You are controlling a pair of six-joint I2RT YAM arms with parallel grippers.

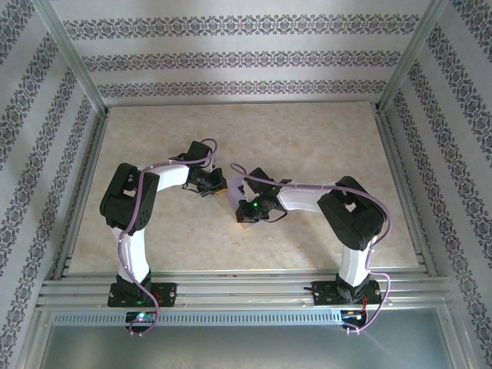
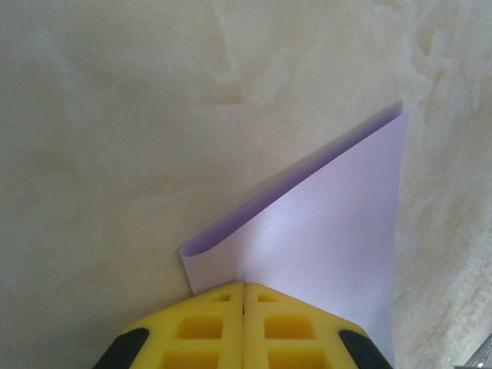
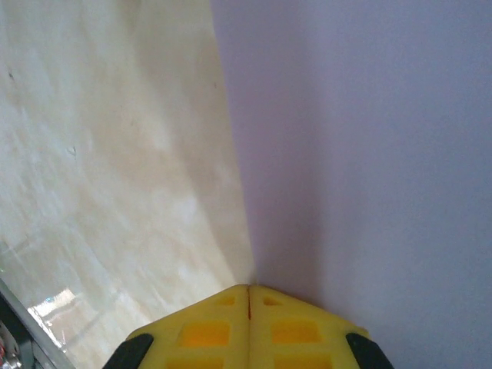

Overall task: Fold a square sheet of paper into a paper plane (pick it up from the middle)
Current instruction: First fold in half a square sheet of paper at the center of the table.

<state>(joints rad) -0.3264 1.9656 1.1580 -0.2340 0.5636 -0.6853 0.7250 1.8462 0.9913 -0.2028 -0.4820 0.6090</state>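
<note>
The square sheet of paper [image 2: 330, 238] is pale lavender and bent over on itself, with a darker curled layer along its upper left edge. My left gripper [image 2: 244, 286] has its yellow fingers pressed together on the sheet's near edge. In the right wrist view the paper [image 3: 369, 154] covers the right half, and my right gripper [image 3: 249, 288] is shut on its edge too. From above, the left gripper [image 1: 217, 187] and right gripper [image 1: 246, 209] meet close together at the table's middle.
The beige marbled table [image 1: 307, 138] stretches open on all sides of the grippers. Metal rails [image 1: 231, 288] run along the near edge by the arm bases. Patterned walls and aluminium posts [image 1: 73, 58] enclose the back and sides.
</note>
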